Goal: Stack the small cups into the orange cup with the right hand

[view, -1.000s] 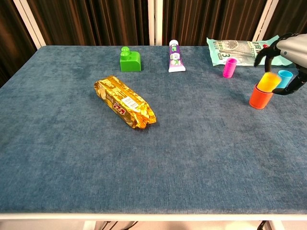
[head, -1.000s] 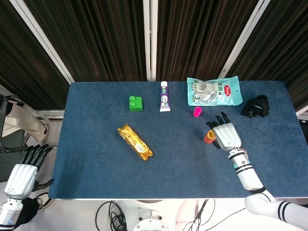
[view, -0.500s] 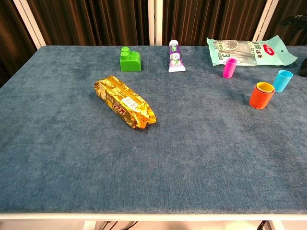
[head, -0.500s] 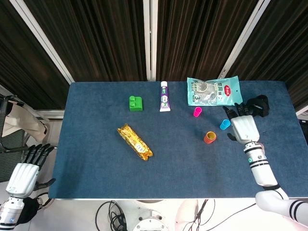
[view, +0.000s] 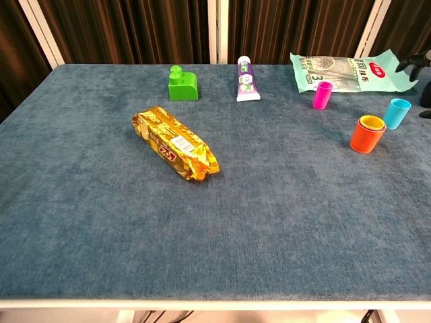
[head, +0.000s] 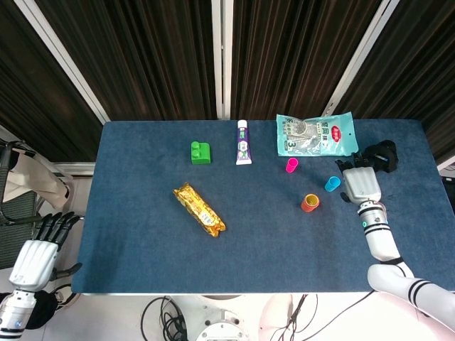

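Note:
The orange cup (head: 309,203) (view: 366,135) stands upright on the blue table with a yellow cup (view: 371,123) nested inside it. A blue cup (head: 332,184) (view: 397,113) stands just beyond it to the right, and a pink cup (head: 291,165) (view: 322,95) stands further back near the pack of cleaning cloths. My right hand (head: 360,185) hovers immediately right of the blue cup, fingers spread, holding nothing; the chest view catches only its fingertips at the right edge. My left hand (head: 37,250) hangs off the table at the lower left, fingers apart and empty.
A gold snack bar (head: 199,209) lies mid-table. A green block (head: 201,152), a toothpaste tube (head: 243,143) and a teal pack of cleaning cloths line the far edge. A black object (head: 379,155) sits just behind my right hand.
My right hand left the orange cup, with the yellow cup now seated in it, and moved right and back to beside the blue cup. The left hand stayed put.

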You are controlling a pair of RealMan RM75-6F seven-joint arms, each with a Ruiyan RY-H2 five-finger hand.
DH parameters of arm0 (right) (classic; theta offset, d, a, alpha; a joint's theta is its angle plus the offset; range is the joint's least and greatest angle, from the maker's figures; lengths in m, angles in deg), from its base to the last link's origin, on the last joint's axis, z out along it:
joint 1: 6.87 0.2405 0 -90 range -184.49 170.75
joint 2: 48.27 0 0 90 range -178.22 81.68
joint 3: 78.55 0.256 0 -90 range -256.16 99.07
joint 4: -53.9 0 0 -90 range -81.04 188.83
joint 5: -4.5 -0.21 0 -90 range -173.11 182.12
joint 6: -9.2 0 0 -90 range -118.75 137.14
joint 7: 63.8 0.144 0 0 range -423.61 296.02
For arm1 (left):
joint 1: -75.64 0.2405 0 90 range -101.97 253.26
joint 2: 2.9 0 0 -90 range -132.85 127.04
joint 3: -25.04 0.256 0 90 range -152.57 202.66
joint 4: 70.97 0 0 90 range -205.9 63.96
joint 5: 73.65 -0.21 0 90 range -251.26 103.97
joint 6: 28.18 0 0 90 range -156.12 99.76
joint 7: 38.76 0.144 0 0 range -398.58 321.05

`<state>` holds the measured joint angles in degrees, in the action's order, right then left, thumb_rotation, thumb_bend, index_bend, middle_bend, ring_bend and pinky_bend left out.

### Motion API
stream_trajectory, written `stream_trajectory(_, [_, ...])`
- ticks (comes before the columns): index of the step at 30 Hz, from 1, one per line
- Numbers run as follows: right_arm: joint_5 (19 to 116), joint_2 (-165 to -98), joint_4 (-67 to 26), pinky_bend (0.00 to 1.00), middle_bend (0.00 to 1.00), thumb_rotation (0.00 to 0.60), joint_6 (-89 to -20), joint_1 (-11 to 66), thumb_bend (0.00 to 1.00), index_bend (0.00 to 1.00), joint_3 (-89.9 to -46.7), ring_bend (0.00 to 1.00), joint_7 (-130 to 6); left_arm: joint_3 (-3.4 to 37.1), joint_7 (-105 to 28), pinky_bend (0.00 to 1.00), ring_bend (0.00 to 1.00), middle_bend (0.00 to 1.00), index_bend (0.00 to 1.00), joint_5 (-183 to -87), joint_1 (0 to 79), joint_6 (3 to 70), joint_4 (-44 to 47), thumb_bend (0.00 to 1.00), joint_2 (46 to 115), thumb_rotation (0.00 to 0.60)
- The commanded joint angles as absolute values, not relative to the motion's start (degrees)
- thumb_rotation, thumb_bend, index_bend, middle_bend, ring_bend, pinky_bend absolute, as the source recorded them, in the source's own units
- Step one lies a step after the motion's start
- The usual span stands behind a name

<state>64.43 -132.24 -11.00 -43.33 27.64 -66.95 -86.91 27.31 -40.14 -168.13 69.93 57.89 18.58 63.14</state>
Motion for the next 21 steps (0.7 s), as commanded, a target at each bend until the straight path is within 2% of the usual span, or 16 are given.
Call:
stream_trajectory(1, [64.78, -133.1, -9.8, 0.0, 0.26, 0.6, -42.74, 28.1, 0.16, 0.19, -67.24, 0.04, -85.97, 27.25, -40.27, 0.0, 0.0, 0.05, 0.11, -167.89, 69.86, 57.69, 18.46, 0.0, 63.15, 0.6])
stream_trajectory(10, [65.82, -135.23, -6.24, 0.0, 0.31, 0.6, -41.12, 29.35, 0.17, 0.29, -67.61, 0.05, -84.2, 27.24, -40.57, 0.0, 0.0, 0.05, 0.11, -167.19, 69.9, 57.29, 17.96, 0.0, 63.51, 0.6])
stream_trajectory(21, [66.33, -137.78, -3.51, 0.0, 0.34, 0.6, -41.46, 29.99, 0.21, 0.33, -67.62, 0.08, -83.85, 27.27, -40.79, 0.0, 0.0, 0.05, 0.11, -167.03, 70.05, 57.41, 17.69, 0.0, 63.53, 0.6])
